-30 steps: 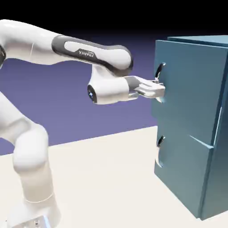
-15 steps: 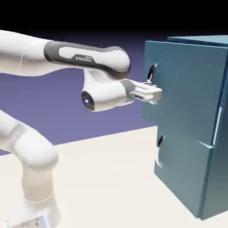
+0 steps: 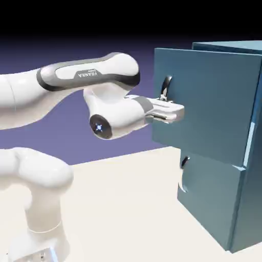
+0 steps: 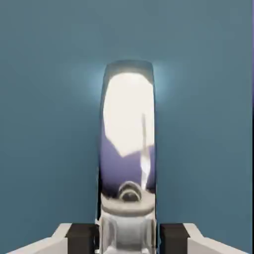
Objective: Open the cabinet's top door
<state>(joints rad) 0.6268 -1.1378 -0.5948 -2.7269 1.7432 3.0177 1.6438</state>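
Note:
The teal-blue cabinet (image 3: 240, 169) stands at the exterior view's right. Its top door (image 3: 215, 102) is swung partly out toward the arm, away from the cabinet's front. My gripper (image 3: 174, 110) is shut on the top door's curved silver handle (image 3: 165, 88), gripping low on it. In the hand view the shiny handle (image 4: 128, 134) rises large between my two grey fingertips (image 4: 82, 237), which press against it from both sides, with the door's teal panel (image 4: 44, 124) filling the background.
The shorter lower door (image 3: 210, 199) stays flat against the cabinet with its own curved handle (image 3: 183, 174). The pale tabletop (image 3: 123, 210) stretches beneath my arm. My white arm crosses the exterior view from the left.
My gripper has pulled the handle to the exterior view's left, and the top door has swung further out from the cabinet. The arm's elbow has dropped lower and the hand has turned.

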